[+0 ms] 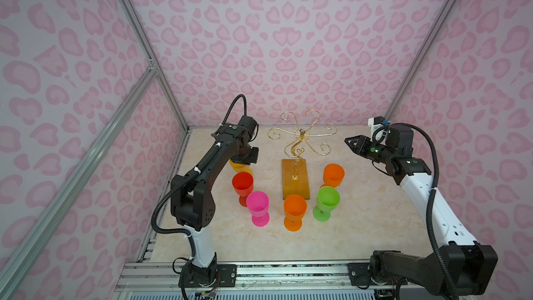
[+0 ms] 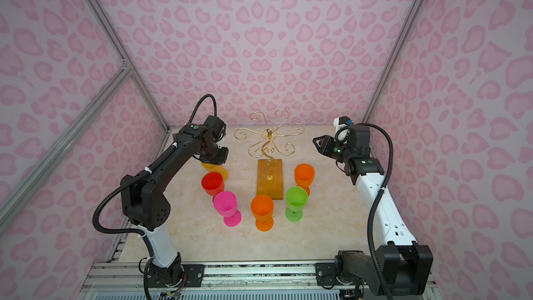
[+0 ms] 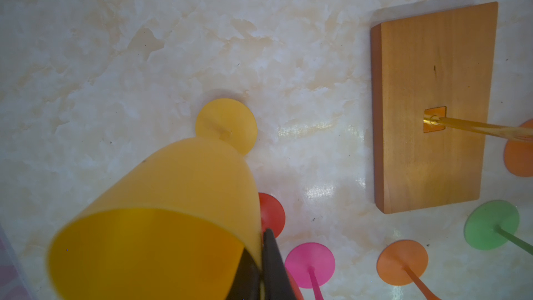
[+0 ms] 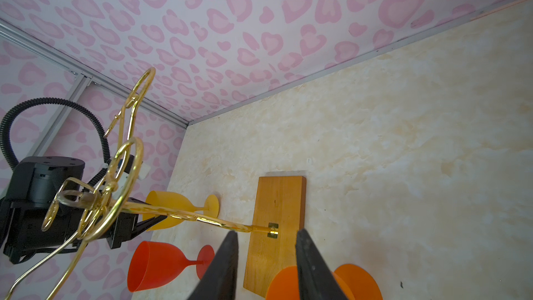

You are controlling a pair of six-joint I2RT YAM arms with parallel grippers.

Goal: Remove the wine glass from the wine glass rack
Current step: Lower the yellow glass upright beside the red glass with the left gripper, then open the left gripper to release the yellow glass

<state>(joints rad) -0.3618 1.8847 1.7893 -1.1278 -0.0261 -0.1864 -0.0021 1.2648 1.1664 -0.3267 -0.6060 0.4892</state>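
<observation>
Left tool (image 3: 261,239) pinches translucent yellow wine glass (image 3: 184,186) rim; curled gold-wire rack (image 1: 302,133).

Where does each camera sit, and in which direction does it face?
Top views: high in front, facing down toward the back wall; both arms show.
Left wrist: on the left arm, facing down at the table; left end effector pinches the yellow glass.
Right wrist: on the right arm, facing the wine glass rack; open right end effector shows.
All views share its wooden base.
</observation>
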